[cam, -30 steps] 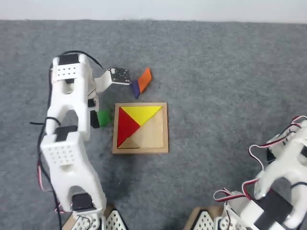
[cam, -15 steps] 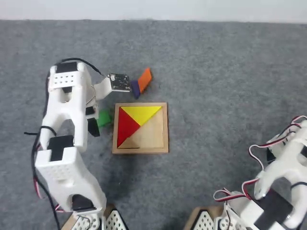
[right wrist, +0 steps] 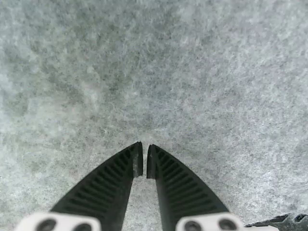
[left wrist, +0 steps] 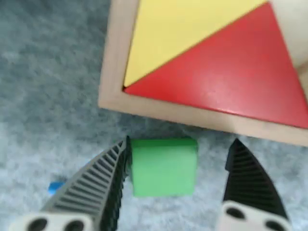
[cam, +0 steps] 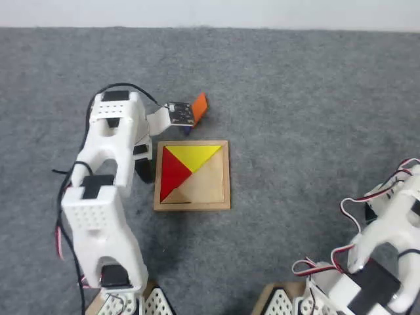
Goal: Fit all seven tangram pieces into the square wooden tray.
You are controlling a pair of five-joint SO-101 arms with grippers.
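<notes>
We see grey carpet [cam: 315, 98] running back to a pale wall [cam: 262, 13]. The wooden tray [cam: 225, 177] holds a yellow triangle [cam: 192, 156] and a red triangle [cam: 173, 173]. The left gripper [left wrist: 181, 143] straddles the green piece [left wrist: 163, 166] just beside the tray, jaws wide. The right gripper [right wrist: 144, 161] hangs over carpet, jaws almost touching.

looks like a robot lab bench: grey felt mat [cam: 308, 105], white wall [cam: 262, 12].

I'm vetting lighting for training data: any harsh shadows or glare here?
High view: even light, a soft shadow on the carpet beside the left arm, no glare on the tray. Left wrist view: a dim band between tray and green piece. Right wrist view: flat, even light around the fingers.
</notes>
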